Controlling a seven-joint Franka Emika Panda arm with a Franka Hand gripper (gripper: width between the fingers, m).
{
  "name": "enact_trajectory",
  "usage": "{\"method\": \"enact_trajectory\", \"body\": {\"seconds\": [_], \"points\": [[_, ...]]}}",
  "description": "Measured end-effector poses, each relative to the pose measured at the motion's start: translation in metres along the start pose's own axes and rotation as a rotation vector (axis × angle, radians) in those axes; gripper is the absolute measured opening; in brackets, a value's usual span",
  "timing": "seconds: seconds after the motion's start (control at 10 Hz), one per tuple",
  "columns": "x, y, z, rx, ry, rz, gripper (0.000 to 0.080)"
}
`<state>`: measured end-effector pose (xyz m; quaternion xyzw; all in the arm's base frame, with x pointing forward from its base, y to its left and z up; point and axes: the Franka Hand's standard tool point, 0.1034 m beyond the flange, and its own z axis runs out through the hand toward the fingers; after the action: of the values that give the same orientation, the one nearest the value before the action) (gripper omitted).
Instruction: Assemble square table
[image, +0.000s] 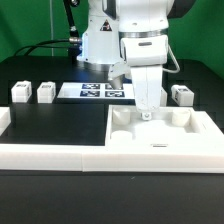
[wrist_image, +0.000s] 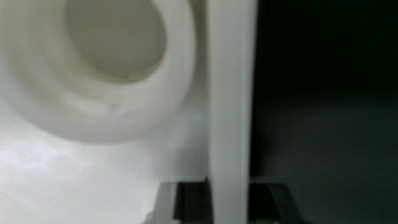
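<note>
Square table (image: 160, 135) is what your end effector (image: 148, 112) has hold of. Its dark fingers (wrist_image: 178, 205) are drawn in narrow, one on each side of the slab's raised rim (wrist_image: 228, 100), and no gap shows between pad and rim. The grip sits on the slab's far edge. The slab lies flat in the near corner of the surface (image: 50, 125) on the exterior view's right, against the border wall (image: 60, 157) that runs along the near edge.

Further out, two legs stand just beyond the slab's far edge, near the arm. Two more legs (image: 18, 93) (image: 45, 92) wait by the far corner on the exterior view's left, and the marker board (image: 100, 92) lies between the groups. You see only part of the fourth leg; the arm is hiding the rest.

Your risk is the thin hold. A pinch on one rim, off the slab's middle, could let the slab pivot or slide out of the pads if you lift or drag it. Pushed toward the near edge, it may jam on the wall. Swung toward the far edge, it could knock a nearby leg over.

Only the wrist view shows the pads on the rim, plus a round hollow (wrist_image: 125, 40) just inside it. The exterior view blends white fingertips into white slab, but it alone shows you the legs, the wall and the corner.
</note>
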<state>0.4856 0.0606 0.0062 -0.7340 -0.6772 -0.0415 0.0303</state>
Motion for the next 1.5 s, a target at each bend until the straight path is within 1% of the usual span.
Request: {"method": "enact_trajectory", "body": {"seconds": [0.2, 0.7, 0.8, 0.9, 1.0, 1.1, 1.2, 1.3, 1.5], "points": [[-0.0001, 0.0053, 0.0, -0.015, 0.003, 0.003, 0.0058], [-0.001, 0.0067, 0.0006, -0.014, 0.003, 0.021, 0.0063], [-0.0011, 0.0065, 0.0009, -0.013, 0.003, 0.022, 0.0259], [-0.0012, 0.0063, 0.0012, -0.013, 0.003, 0.022, 0.0259], [-0.0014, 0.0062, 0.0013, -0.012, 0.003, 0.022, 0.0441], [-0.0015, 0.0061, 0.0015, -0.012, 0.003, 0.023, 0.0581], [-0.0016, 0.0061, 0.0015, -0.012, 0.003, 0.023, 0.0581], [-0.0017, 0.0061, 0.0016, -0.012, 0.003, 0.023, 0.0635], [-0.0019, 0.0061, 0.0016, -0.012, 0.003, 0.023, 0.0647]]}}
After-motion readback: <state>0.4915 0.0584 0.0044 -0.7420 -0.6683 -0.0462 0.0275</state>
